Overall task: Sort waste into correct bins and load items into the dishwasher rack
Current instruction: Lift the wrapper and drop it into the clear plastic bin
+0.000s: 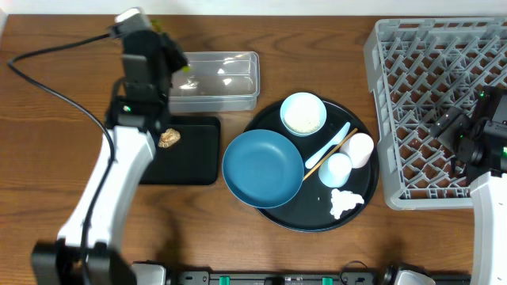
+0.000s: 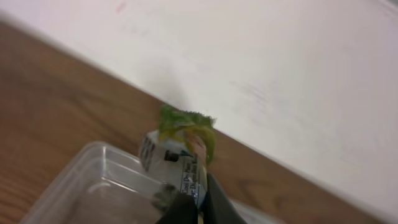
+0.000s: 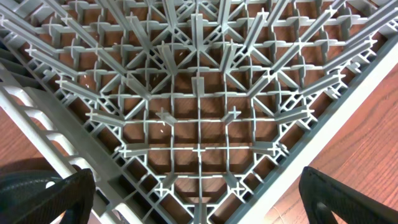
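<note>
Filling the table's right side, the grey dishwasher rack [image 1: 432,71] is the biggest thing in view, and none of the dishes are in it. The right gripper [image 3: 196,183] hangs over the rack's lattice of pegs with its jaws spread wide and nothing between them.

The round black tray [image 1: 305,220] sits mid-table, carrying most of the dishes. The clear tub [image 1: 226,79] stands at the far edge, and the shallow black tray [image 1: 194,158] lies just in front of it.

The blue plate [image 1: 261,168] rests on the round tray and overhangs its left rim. The pale blue bowl [image 1: 303,113] stands at the tray's far side. Two small cups [image 1: 360,149] [image 1: 337,169] stand side by side to the right. The light blue knife [image 1: 329,146] and the wooden stick [image 1: 331,155] lie slantwise together between bowl and cups. The white wad [image 1: 346,203] lies at the tray's near right.

The left gripper [image 2: 198,208] is pinched tight on the yellow-green wrapper [image 2: 185,130], held above the tub's left end. The wrapper's white label carries small dark print, too blurred to read.

The brown food lump [image 1: 169,138] lies in the shallow black tray.
</note>
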### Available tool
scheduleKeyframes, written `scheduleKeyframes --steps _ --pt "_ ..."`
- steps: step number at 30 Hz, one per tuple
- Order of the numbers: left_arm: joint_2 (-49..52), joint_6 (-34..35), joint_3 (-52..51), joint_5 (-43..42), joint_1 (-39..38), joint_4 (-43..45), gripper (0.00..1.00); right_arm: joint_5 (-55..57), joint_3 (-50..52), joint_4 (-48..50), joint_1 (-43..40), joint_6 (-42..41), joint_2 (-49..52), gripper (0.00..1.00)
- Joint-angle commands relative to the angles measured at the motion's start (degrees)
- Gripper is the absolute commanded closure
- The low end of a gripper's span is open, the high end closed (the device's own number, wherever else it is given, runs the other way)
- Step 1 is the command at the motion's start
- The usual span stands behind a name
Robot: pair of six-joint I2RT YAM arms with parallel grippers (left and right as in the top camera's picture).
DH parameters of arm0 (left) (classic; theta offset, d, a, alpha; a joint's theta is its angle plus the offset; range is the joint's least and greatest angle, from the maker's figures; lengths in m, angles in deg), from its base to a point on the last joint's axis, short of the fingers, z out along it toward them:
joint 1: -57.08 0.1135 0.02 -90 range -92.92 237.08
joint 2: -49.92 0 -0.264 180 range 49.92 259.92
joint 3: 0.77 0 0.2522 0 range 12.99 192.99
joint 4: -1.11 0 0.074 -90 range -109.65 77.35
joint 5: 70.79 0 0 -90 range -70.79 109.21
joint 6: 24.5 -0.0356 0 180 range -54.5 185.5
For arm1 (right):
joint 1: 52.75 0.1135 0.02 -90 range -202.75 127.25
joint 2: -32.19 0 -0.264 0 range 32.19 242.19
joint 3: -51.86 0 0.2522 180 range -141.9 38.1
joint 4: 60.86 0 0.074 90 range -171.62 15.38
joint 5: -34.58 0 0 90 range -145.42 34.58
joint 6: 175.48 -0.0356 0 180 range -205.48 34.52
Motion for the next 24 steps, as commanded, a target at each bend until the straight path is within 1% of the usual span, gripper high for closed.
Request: scheduleKeyframes --steps 1,4,6,8,12,14,18,20,22,24 --pt "5.70 17.46 -0.15 -8.79 4.33 2.62 0.94 0.20 -0.92 -0.09 -0.37 0.39 -0.02 0.01" --pt "10.40 22.53 -0.15 -15.80 6.67 7.69 0.94 0.20 -0.92 -0.09 -0.37 0.39 -0.02 0.01" --pt "13.00 22.95 -0.15 -18.84 7.39 11.08 0.94 0.17 -0.94 -0.09 -0.37 0.39 -0.02 0.01" --pt "14.21 23.21 -0.15 -18.95 7.41 12.04 0.94 0.17 -0.92 -0.09 -0.37 0.39 -0.02 0.01" --pt "14.69 24.24 -0.15 -19.08 7.02 11.89 0.94 0.20 -0.94 -0.09 -0.37 0.39 -0.02 0.01" --pt "14.56 25.16 -0.15 -20.74 6.69 11.93 0.94 0.20 -0.92 -0.09 -0.37 0.39 -0.02 0.01" --pt "14.56 29.16 -0.15 -23.56 6.32 11.93 0.94 0.20 -0.94 -0.09 -0.37 0.39 -0.02 0.01" --pt "14.56 29.18 -0.15 -25.00 6.32 11.50 0.94 0.20 -0.92 -0.09 -0.37 0.39 -0.02 0.01" --pt "14.56 31.28 -0.15 -24.92 6.32 8.59 0.94 0.20 -0.94 -0.09 -0.37 0.39 -0.02 0.01" --pt "14.56 35.12 -0.15 -24.41 6.34 4.66 0.94 0.20 -0.94 -0.09 -0.37 0.39 -0.02 0.01"
